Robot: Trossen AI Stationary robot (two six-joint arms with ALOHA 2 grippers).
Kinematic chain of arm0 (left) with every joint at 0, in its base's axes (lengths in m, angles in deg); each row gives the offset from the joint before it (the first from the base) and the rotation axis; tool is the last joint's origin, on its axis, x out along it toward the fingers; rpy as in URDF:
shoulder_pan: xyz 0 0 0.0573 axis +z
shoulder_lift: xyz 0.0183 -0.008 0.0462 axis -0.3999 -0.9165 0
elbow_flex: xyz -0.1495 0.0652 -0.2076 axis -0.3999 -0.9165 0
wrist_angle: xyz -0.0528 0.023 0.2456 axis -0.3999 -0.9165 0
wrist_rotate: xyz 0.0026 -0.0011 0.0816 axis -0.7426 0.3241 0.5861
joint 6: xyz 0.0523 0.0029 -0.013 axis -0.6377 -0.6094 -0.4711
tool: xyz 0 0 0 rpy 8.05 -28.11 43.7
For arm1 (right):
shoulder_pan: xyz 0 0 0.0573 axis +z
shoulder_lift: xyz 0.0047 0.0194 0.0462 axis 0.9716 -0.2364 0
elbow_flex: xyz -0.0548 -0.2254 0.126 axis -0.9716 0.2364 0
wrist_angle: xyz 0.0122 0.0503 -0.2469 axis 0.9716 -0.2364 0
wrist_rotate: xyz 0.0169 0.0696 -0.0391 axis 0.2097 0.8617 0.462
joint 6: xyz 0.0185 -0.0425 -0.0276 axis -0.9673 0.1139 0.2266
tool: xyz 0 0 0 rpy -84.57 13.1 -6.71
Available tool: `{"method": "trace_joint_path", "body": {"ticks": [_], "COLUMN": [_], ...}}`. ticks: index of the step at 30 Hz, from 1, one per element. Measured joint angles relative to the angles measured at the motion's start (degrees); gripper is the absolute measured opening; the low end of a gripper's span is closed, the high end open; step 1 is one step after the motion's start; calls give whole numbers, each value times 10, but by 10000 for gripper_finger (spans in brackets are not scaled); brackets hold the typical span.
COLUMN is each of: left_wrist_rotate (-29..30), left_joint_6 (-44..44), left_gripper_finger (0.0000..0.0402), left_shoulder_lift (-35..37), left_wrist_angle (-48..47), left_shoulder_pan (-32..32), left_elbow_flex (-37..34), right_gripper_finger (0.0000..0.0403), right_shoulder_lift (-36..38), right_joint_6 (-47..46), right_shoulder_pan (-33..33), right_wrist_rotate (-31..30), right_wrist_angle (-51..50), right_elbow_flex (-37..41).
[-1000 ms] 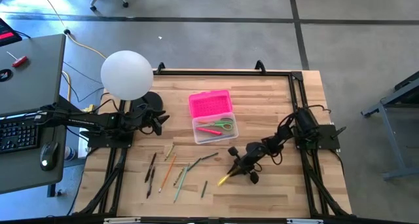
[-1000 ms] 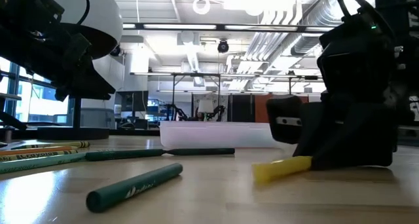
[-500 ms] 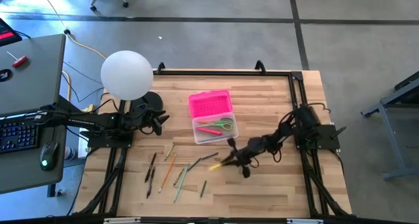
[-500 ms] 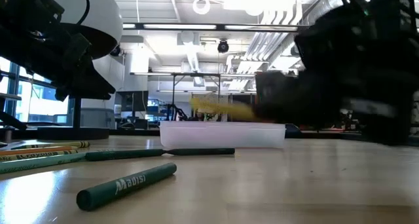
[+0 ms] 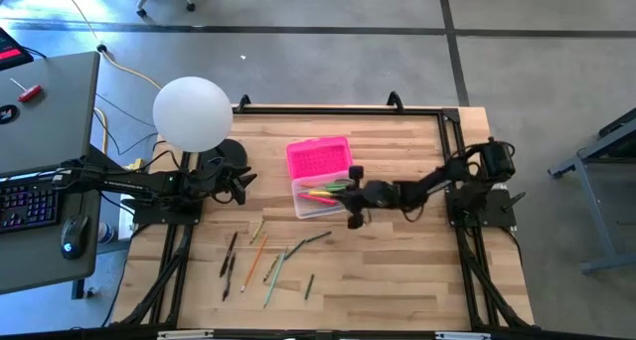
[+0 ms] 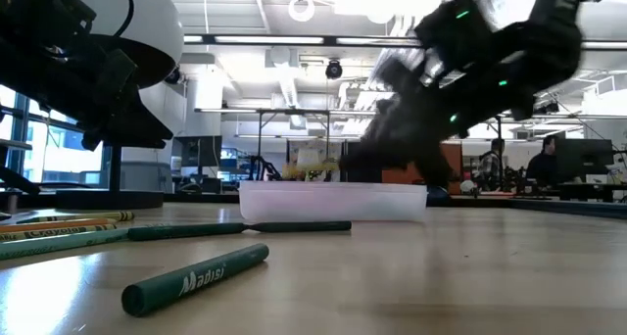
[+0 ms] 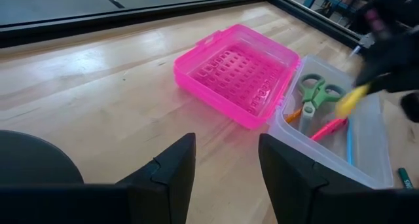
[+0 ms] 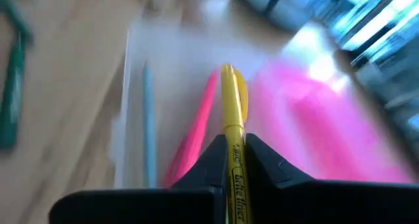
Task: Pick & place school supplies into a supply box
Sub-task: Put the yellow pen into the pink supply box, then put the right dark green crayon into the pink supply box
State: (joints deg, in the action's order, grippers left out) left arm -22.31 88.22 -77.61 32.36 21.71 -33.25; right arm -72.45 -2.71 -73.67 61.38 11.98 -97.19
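Observation:
The supply box (image 5: 320,199) is a clear tray lying on the table with its pink lid (image 5: 319,159) open on the far side. Inside lie green-handled scissors (image 7: 318,92) and pink, orange and blue pens. My right gripper (image 5: 348,192) hovers over the box's right end, shut on a yellow highlighter (image 8: 233,96). The same highlighter (image 7: 351,99) shows in the left wrist view. Several pencils and pens (image 5: 266,257) lie loose on the wood nearer the front. My left gripper (image 7: 226,160) waits open at the table's left, pointing toward the box. My right gripper pinches the highlighter's printed barrel (image 8: 235,164) between its two fingers. The fingers come from the table's right, slanting a little downward, and lie along the barrel. The highlighter's free end (image 8: 229,73) sticks out ahead over the box, lifted clear of it.
A green marker (image 6: 193,279) lies close to the low camera and more pencils (image 6: 65,227) lie to its left. A white globe lamp (image 5: 193,113) stands at the far left. A black frame rail (image 5: 452,146) edges the table, and bare wood lies right of the box.
My right gripper has risen from the wood near the table's front and swung toward the far edge and the left, over the box, tipping from steeply downward to nearly level. The yellow highlighter has gone with it, lifted clear of the table.

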Motion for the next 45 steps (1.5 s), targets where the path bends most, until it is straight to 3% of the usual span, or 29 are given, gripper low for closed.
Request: {"method": "trace_joint_path", "body": {"ticks": [2, 5, 19, 26, 34, 45], "left_wrist_rotate": [0, 0, -3, -13, -16, -17], "left_joint_6": [2, 4, 0, 0, 2, 2], "left_gripper_finger": [198, 198, 198, 198, 198, 198], "left_shoulder_lift": [0, 0, 0, 0, 0, 0], "left_wrist_angle": [0, 0, -1, -2, -1, -1], "left_shoulder_pan": [0, 0, 0, 0, 0, 0], "left_elbow_flex": [0, 0, 0, 0, 0, 0], "right_gripper_finger": [16, 18, 88, 97, 96, 96], "right_shoulder_lift": [-2, -3, -3, -20, -103, -157], "right_joint_6": [-8, -30, -85, -133, -111, -137], "right_shoulder_pan": [-21, -41, -46, 1, 63, 64], "right_wrist_rotate": [31, 34, 72, 194, 182, 189], "right_wrist_angle": [-95, -160, -177, -100, -10, 11], "right_elbow_flex": [-32, -72, -113, -113, -113, -113]}}
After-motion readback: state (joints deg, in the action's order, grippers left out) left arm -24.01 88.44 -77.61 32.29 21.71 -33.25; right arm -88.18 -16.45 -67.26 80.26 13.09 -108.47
